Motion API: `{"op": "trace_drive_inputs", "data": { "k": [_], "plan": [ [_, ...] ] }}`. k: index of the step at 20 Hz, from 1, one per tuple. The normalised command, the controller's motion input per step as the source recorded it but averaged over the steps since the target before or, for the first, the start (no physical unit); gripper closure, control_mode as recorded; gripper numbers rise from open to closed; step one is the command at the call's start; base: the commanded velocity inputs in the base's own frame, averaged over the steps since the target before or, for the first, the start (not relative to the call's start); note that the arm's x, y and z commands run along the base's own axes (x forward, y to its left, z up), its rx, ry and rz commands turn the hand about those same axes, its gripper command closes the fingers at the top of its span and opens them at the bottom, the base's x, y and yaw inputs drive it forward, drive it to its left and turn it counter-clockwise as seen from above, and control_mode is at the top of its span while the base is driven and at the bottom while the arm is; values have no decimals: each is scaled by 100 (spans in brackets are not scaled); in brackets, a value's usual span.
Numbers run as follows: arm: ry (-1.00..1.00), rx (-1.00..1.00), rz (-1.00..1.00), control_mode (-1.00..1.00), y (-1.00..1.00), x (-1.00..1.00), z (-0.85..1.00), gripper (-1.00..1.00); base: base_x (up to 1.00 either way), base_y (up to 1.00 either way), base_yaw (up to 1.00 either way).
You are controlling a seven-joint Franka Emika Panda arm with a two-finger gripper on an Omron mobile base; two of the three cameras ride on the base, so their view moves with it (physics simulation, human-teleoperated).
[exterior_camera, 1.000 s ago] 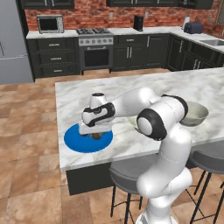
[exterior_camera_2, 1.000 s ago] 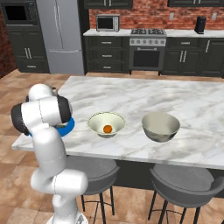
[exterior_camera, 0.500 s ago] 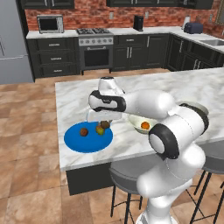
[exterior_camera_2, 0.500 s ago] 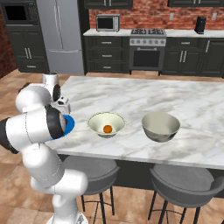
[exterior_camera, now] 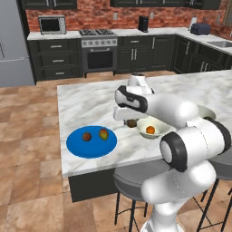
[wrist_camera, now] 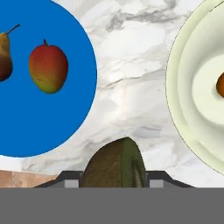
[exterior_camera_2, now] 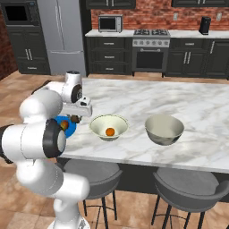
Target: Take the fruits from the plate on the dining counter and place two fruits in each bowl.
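My gripper (exterior_camera: 131, 121) is shut on the dark brown-green kiwi-like fruit (wrist_camera: 115, 161) and holds it above the marble dining counter (exterior_camera: 86, 102), between the blue plate (exterior_camera: 90, 147) and the cream-white bowl (exterior_camera: 144, 123). A mango (exterior_camera: 103, 134) and a tan-brown fruit (exterior_camera: 86, 136) lie on the plate. Inside the cream bowl rests an orange (exterior_camera: 150, 130). The right base view has the gripper (exterior_camera_2: 75, 118) just left of the cream bowl (exterior_camera_2: 108, 123), with the grey bowl (exterior_camera_2: 164, 129) further right. In the hand view the plate (wrist_camera: 43, 118) is at the left and the cream bowl (wrist_camera: 192, 87) at the right.
Two stools stand under the counter's near edge (exterior_camera_2: 134, 156). The marble top stretches wide behind the bowls. Dark kitchen cabinets, a stove and a fridge line the far wall across a tiled floor.
The gripper has risen from the plate with the kiwi-like fruit and swung right toward the cream bowl. Two fruits stay on the plate.
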Motion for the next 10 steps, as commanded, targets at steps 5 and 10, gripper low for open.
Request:
{"op": "trace_drive_inputs", "data": {
  "k": [5, 10],
  "plan": [
    [0, 2, 0, -100, -100, 59, 0, 100, 0, 0, 0],
    [0, 0, 0, -100, -100, 56, -12, 100, 0, 0, 0]
  ]
}}
